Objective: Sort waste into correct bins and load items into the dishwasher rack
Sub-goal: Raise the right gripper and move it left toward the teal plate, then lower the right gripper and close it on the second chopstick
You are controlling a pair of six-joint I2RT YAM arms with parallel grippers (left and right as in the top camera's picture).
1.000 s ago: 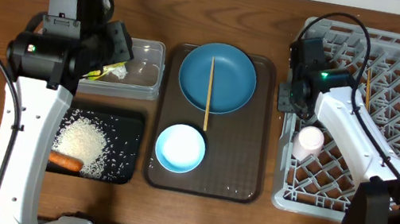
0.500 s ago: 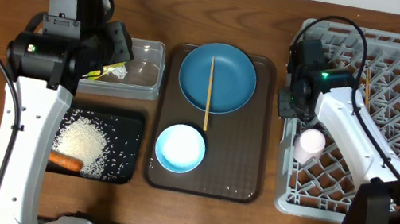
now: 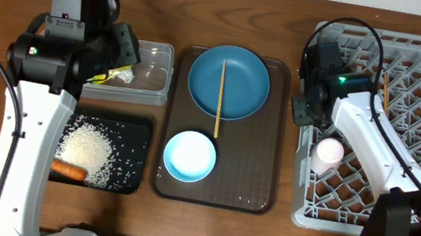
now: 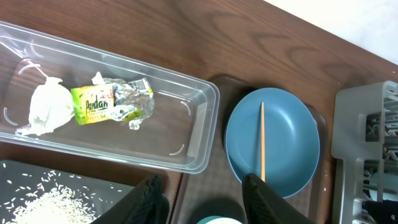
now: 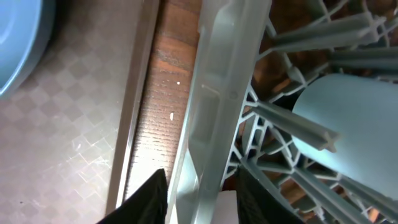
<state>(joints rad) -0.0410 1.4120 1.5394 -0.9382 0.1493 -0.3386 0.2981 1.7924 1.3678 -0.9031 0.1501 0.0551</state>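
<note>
The worry right now is the right gripper (image 5: 202, 176), whose fingers sit either side of the near rim of the dishwasher rack (image 5: 217, 93). The jaws are parted, and a thin gap on the outer side makes the hold look let go rather than pinched. If that arm lifts or swings away at a slant, a finger could catch the rim and drag or tip the whole crate. That would jolt the small pale cup (image 3: 328, 153) lying among the pegs just inside, and perhaps the chopstick (image 3: 385, 91) further back in the rack. A clean, straight pull-off seems to be what it needs. The rack's edge also lies close beside the brown serving tray (image 3: 256, 176), so a sideways nudge could knock into it. The other wooden chopstick (image 3: 220, 98) rests loosely across the blue plate (image 3: 242, 81) and could roll off. That plate and the light-blue bowl (image 3: 189, 155) wait on the tray, not yet loaded. The left gripper (image 4: 205, 202) hangs with its jaws apart and empty over the end of the clear tub (image 4: 186, 124). Inside the tub lie the crumpled tissue (image 4: 46, 106) and the snack wrapper (image 4: 112, 102). The rice (image 3: 87, 148) and the carrot (image 3: 68, 170) are in the black tray (image 3: 137, 128), so the waste looks sorted. Thin and flat on the plate, the chopstick will be fiddly to pinch, and the plate is broad for these fingers.
</note>
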